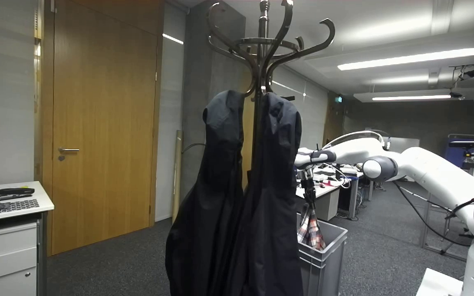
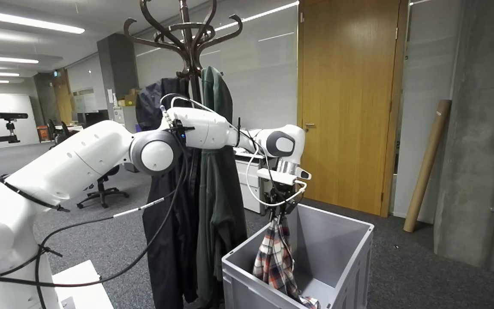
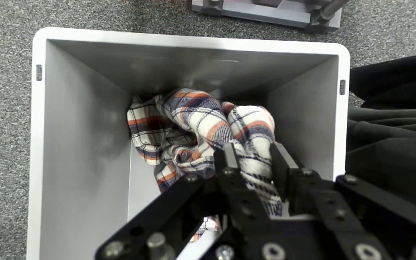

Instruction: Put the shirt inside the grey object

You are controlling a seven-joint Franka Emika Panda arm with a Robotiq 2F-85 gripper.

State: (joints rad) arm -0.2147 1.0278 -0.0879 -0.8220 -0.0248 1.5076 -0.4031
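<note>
Seeing the shirt [image 1: 312,232] dangling into the grey bin [image 1: 332,267] in an exterior view, pinched up top by the gripper [image 2: 278,215] in an exterior view, wadded between parted fingers [image 3: 231,157] in the wrist view, probably super light, floppy, best grabbed bunched.

I'm counting one plaid shirt [image 2: 272,255], one grey bin [image 2: 330,240], one coat rack [image 2: 191,60] and two dark jackets [image 1: 272,197]. Robot-wise it's one white arm [image 2: 204,128], one claw [image 3: 255,153], two fingers [image 3: 280,171]. Oh, and I've got one cardboard tube [image 2: 427,166], plus one wooden door [image 2: 346,107] with its handle [image 2: 310,125] showing.
</note>
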